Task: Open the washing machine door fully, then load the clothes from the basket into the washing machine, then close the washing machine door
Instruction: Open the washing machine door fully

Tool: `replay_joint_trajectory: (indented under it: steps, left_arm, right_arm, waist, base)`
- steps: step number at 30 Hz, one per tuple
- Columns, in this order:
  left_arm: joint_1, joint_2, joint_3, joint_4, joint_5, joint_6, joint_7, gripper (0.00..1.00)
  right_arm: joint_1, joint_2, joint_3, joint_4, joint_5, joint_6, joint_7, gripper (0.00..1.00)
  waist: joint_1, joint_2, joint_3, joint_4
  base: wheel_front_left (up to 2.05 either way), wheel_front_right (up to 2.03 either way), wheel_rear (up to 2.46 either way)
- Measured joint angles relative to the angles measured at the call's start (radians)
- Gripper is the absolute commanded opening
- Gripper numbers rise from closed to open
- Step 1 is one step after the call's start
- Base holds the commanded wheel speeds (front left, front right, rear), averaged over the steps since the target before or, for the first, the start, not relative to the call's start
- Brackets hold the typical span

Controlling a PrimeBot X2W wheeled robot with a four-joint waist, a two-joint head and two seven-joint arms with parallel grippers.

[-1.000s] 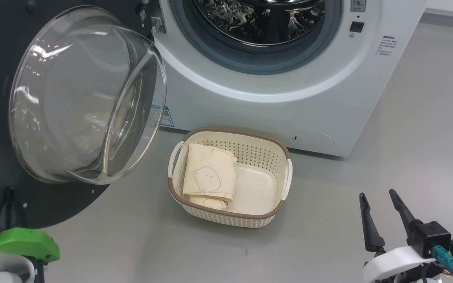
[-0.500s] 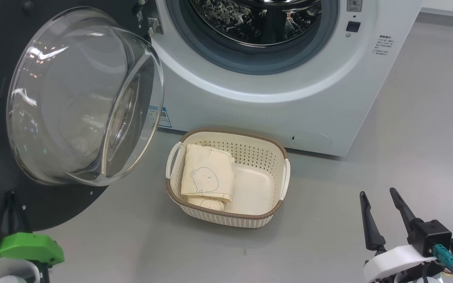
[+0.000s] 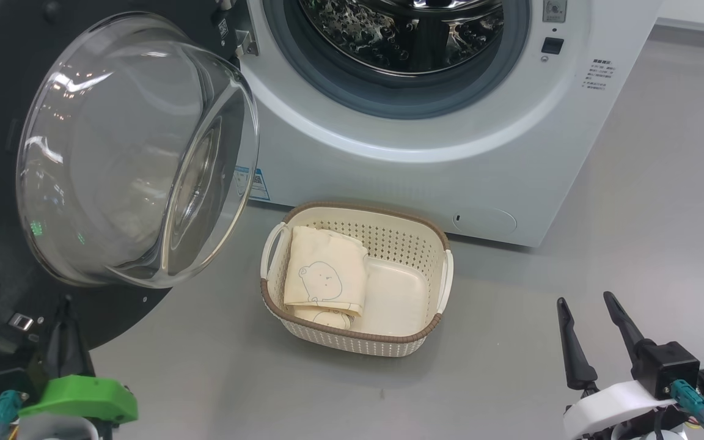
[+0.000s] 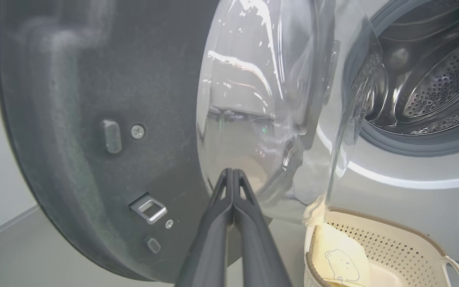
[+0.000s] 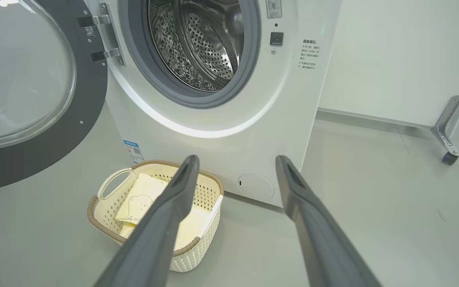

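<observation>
At the bottom of the head view, two grippers stand nearest the camera. The left gripper (image 3: pixel 66 304) has both fingers pressed together with nothing between them. It stands before the lower part of the washing machine door (image 3: pixel 126 153), pointing at the black inner side – whether it touches the door cannot be told. The right gripper (image 3: pixel 584 299) is at the lower right over the grey floor (image 3: pixel 633 244), jaws wide apart and empty, well apart from the basket (image 3: pixel 358 343).

One basket sits on the floor just in front of the washing machine (image 3: pixel 450 159). It has two white handles (image 3: pixel 272 244), one on each short side. The clothes (image 3: pixel 326 275) lie in its left half:
- one folded cream garment on top, printed with a bear outline;
- a second piece beneath it, of which only an edge and part of a print show.

Whether more pieces lie underneath cannot be told. The right half of the basket shows plain plastic floor.

The door is swung open to the left, its glass bowl bulging toward the camera; its black rim is cut off at the left edge of the head view. One metal latch (image 4: pixel 148 208) sits near its lower rim. The blue label (image 3: pixel 258 183) on the machine front is partly covered by the bowl.

Farthest back, the drum (image 3: pixel 401 30) shows perforated steel inside one grey seal (image 3: pixel 388 101) – its top is cut off in the head view. The print (image 3: pixel 599 73) on the right front is too small to read.
</observation>
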Motion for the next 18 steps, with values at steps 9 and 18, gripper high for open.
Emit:
replay_joint_trajectory:
  steps: [9,18]
  left_arm:
    - [0.034,-0.01,-0.035,-0.038,0.001,-0.034,0.0,0.45]
    - [0.052,-0.012,-0.078,-0.064,0.01,-0.058,0.0,1.0]
  right_arm:
    - [-0.029,0.004,0.01,-0.003,-0.009,0.012,0.0,1.0]
    - [-0.04,0.012,0.019,-0.002,-0.018,0.021,0.0,1.0]
  waist:
    - [0.0,0.0,0.0,-0.018]
    - [0.0,0.0,-0.007,-0.071]
  base:
    - [0.0,0.0,0.0]
    - [0.0,0.0,0.0]
